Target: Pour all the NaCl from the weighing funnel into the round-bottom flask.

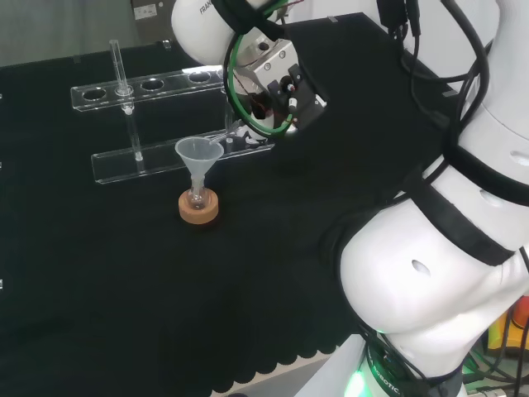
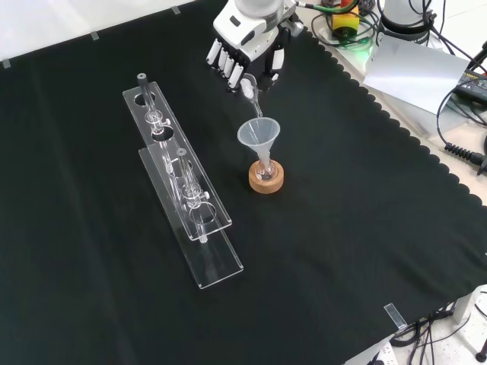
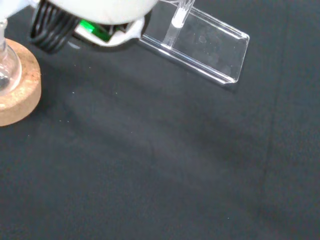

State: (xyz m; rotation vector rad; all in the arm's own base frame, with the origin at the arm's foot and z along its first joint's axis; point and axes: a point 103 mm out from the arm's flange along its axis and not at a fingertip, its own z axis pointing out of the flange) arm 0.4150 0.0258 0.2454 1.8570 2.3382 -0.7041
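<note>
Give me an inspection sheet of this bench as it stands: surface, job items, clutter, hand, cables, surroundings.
Surface: black cloth over the bench, scalloped edge at the front view's right.
Job's things: small round-bottom flask on a cork ring, a clear funnel in its neck; weighing funnel held tilted, its tip over the funnel's mouth. Contents too small to tell.
Clutter: clear plastic rack beside the flask, with two glass tubes standing in it.
Hand: the hand is above the funnel, fingers curled round the weighing funnel.
Cables: green and black cables looped at the wrist.
Surroundings: papers and cables beyond the cloth's edge.
</note>
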